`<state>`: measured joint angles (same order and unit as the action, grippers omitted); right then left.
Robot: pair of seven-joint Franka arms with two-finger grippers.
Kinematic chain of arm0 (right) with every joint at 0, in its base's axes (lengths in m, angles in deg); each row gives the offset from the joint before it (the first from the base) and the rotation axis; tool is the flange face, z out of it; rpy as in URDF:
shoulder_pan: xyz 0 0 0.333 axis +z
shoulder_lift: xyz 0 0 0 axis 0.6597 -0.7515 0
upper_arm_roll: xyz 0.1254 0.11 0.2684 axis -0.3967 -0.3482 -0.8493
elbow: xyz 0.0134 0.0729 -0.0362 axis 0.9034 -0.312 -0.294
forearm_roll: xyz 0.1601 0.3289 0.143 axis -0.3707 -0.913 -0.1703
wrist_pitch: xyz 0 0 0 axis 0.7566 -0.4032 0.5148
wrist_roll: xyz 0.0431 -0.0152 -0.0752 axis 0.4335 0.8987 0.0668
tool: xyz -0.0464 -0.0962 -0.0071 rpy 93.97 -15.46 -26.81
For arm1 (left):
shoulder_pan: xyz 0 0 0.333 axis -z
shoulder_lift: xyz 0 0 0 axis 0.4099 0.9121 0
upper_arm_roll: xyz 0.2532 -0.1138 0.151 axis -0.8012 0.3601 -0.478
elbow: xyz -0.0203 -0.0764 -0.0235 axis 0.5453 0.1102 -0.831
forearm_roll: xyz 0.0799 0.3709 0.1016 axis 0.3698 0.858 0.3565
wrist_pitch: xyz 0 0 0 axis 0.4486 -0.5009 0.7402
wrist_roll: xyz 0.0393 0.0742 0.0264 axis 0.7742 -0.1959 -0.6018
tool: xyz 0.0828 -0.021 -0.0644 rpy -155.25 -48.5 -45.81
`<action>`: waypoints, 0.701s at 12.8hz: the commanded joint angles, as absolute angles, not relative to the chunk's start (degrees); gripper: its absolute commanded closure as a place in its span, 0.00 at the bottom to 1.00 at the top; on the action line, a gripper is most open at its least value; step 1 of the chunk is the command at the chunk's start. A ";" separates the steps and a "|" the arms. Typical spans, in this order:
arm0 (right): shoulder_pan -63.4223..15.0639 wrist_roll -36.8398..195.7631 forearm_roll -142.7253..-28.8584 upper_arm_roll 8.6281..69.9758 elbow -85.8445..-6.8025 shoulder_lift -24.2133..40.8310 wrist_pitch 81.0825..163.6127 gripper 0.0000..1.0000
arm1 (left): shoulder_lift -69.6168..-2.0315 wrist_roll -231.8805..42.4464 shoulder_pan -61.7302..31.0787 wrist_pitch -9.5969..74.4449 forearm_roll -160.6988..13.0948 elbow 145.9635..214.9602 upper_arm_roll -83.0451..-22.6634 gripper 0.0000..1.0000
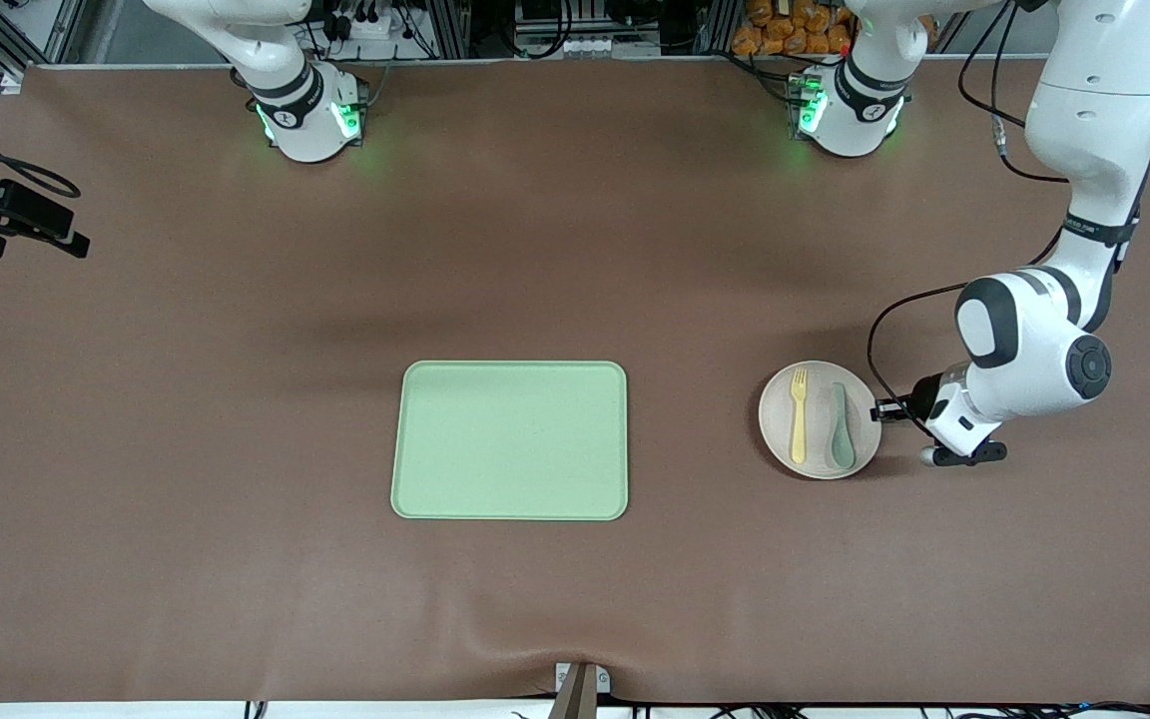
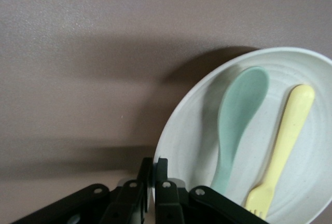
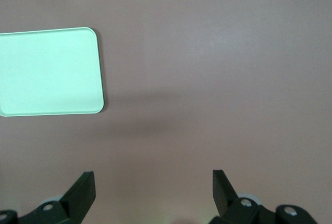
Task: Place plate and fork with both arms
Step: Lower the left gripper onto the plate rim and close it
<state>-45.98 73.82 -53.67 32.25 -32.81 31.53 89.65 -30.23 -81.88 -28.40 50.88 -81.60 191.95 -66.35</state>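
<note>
On plate [image 1: 820, 464]: one fork [image 1: 799, 413], one spoon [image 1: 841, 427]; one tray [image 1: 510, 439].

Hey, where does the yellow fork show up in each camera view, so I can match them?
Front view: the fork lies on the plate, toward the left arm's end of the table.
Left wrist view: the fork lies beside the spoon on the plate.
Right wrist view: not in it.
Shared landmark: the spoon, in the front and left wrist views.
</note>
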 commanded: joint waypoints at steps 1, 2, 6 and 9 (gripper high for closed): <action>-46.64 73.99 -54.66 31.92 -32.91 31.77 89.35 0.00 | -29.28 -80.44 -28.16 51.32 -82.65 191.32 -66.35 0.97; -46.64 73.99 -54.66 31.92 -32.91 31.77 89.34 0.00 | -29.19 -80.44 -28.07 51.23 -82.74 191.32 -66.35 1.00; -46.73 73.99 -54.66 31.92 -32.91 31.77 89.34 0.00 | -29.98 -80.36 -28.24 50.27 -82.65 190.62 -66.17 1.00; -46.64 73.99 -54.66 31.92 -32.91 31.77 89.34 0.00 | -30.68 -78.43 -28.86 43.08 -82.65 185.98 -65.56 1.00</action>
<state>-45.98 73.82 -53.67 32.25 -32.81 31.53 89.64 -30.13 -80.91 -28.41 48.16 -81.64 189.60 -66.09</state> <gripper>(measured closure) 0.000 0.960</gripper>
